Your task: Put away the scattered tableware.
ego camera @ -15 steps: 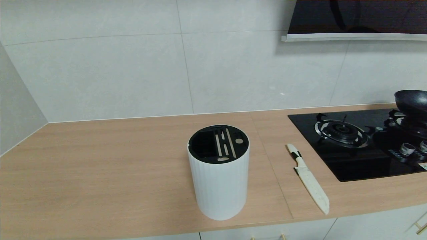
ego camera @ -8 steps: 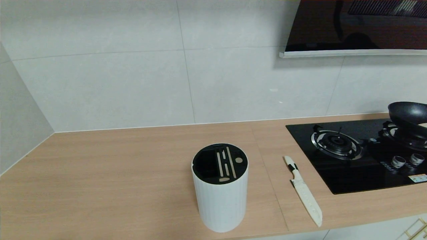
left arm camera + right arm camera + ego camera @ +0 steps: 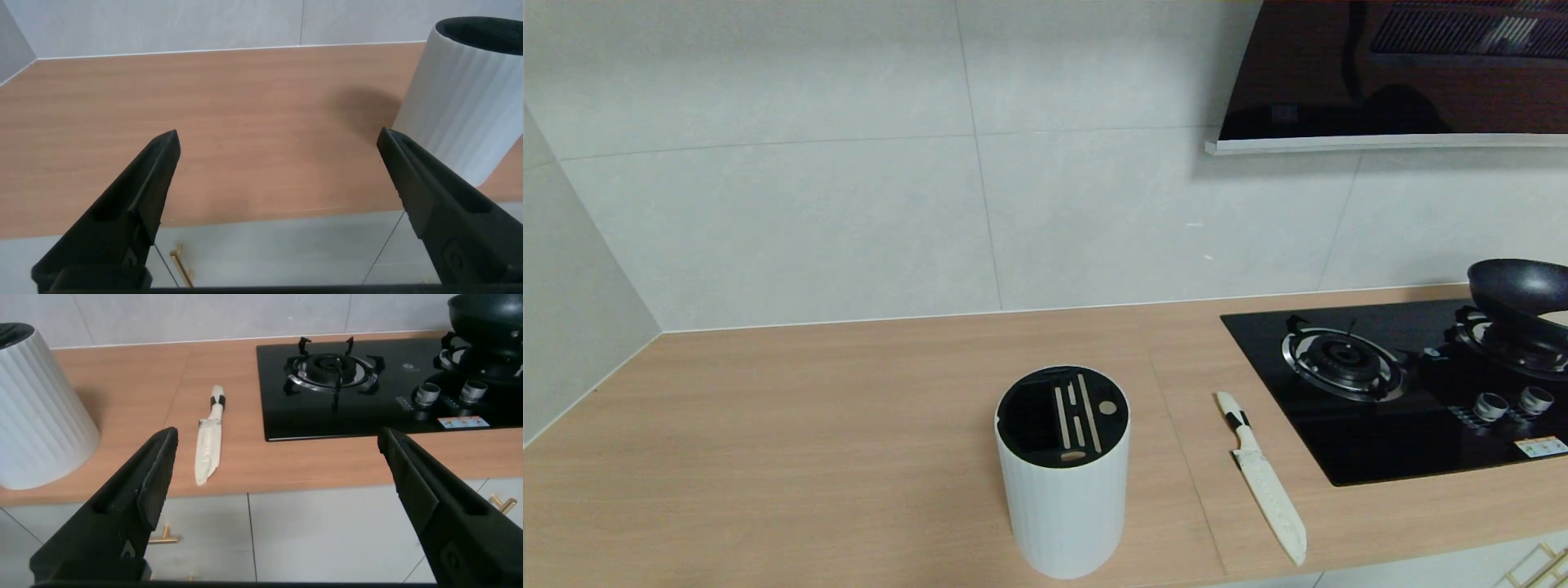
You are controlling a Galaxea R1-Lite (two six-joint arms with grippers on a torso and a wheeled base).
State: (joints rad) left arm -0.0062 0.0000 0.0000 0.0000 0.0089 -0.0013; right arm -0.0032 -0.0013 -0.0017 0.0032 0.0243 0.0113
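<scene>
The knife (image 3: 1260,476) lay flat on the wooden countertop (image 3: 809,425), between the white knife holder (image 3: 1063,490) and the black gas hob (image 3: 1388,408), touching neither. It had a pale, cream-coloured blade with a fine speckle, and a handle of the same cream colour crossed by a black band near where it met the blade. Its long axis ran roughly from the tiled wall toward the counter's front edge. The handle end pointed back toward the wall, and the blade tip pointed at the front edge and lay close to it. The knife ran about parallel to the hob's left edge.

The knife holder was an upright ribbed cylinder with a black top cut by one wide opening and several narrow slots. It stood near the front edge, to the robot's left of the knife.

The left gripper (image 3: 276,139) had its dark fingers spread wide with nothing between them, facing the counter beside the holder (image 3: 466,98). The right gripper (image 3: 276,434) was likewise spread wide and empty, facing the knife (image 3: 209,441) and the hob (image 3: 368,384).

A black pan (image 3: 1515,286) rested on the hob's far right burner.
</scene>
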